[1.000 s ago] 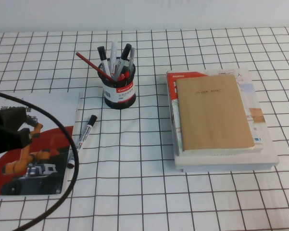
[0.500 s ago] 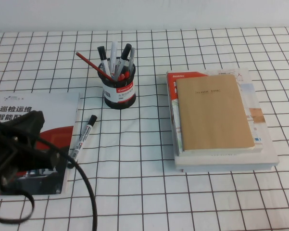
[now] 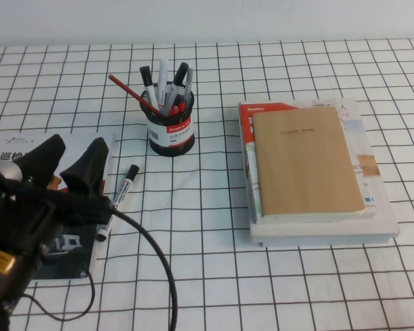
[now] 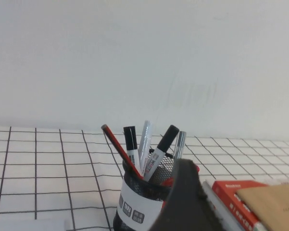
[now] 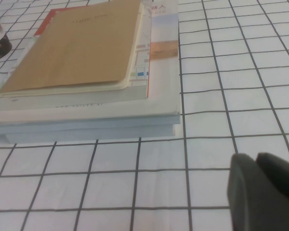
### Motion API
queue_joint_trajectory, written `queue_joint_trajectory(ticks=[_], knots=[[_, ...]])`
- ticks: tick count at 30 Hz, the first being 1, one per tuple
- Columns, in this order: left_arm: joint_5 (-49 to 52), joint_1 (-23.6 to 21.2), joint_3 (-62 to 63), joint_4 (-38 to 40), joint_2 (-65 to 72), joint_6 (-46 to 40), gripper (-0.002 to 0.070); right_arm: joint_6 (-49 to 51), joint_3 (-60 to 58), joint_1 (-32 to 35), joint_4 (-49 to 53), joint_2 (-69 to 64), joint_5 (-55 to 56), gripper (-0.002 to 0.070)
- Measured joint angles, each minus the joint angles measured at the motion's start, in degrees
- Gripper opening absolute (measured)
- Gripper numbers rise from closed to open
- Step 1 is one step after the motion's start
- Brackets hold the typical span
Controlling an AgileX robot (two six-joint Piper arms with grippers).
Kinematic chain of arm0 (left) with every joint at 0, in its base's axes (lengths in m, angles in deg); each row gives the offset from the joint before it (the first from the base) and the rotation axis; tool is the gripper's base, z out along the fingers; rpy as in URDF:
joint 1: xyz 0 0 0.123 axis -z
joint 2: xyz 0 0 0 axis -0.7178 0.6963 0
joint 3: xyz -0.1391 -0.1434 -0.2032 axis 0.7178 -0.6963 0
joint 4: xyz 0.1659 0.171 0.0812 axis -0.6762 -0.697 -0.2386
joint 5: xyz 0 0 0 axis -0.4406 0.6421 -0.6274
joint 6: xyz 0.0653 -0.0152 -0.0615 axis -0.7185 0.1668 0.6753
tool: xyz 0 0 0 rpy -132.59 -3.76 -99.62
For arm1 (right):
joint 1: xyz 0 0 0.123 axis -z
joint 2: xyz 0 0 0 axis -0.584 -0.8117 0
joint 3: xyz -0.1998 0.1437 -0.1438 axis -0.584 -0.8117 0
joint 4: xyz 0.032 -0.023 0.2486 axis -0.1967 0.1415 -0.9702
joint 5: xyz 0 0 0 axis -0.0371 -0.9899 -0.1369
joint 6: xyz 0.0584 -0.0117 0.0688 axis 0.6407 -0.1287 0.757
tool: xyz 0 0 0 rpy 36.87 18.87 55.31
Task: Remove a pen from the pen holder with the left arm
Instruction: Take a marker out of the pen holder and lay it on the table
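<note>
The pen holder [image 3: 171, 131], with a red "Comix" label, stands near the far edge of the gridded counter [image 3: 296, 289], pens [image 3: 167, 86] inside. Left claw [image 3: 67, 164], fingers apart, hovers over a brochure [image 3: 7, 148] at the left edge. Right claw [image 5: 262, 192], fingers together, sits beside stacked books [image 5: 86, 72]. A pale wall [image 4: 144, 57] rises behind.

A black mesh pen holder [image 3: 171, 134] is seen upright, filled with markers [image 3: 180, 77] and a leaning red pencil [image 3: 131, 93].
</note>
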Motion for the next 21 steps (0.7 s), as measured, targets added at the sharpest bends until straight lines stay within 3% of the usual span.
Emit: queue_joint_trajectory(ticks=[6,13,21], knots=[[-9.2,0.0,2.2,0.0,11.0,9.3,0.0449,0.0,0.0,0.0,0.0,0.0,0.0,-0.0015],[-9.6,-0.8,12.2,1.0,22.1,12.2,0.0451,0.0,0.0,0.0,0.0,0.0,0.0,-0.0015],[-4.8,-6.5,24.2,1.4,31.1,16.8,0.0452,0.0,0.0,0.0,0.0,0.0,0.0,-0.0015]])
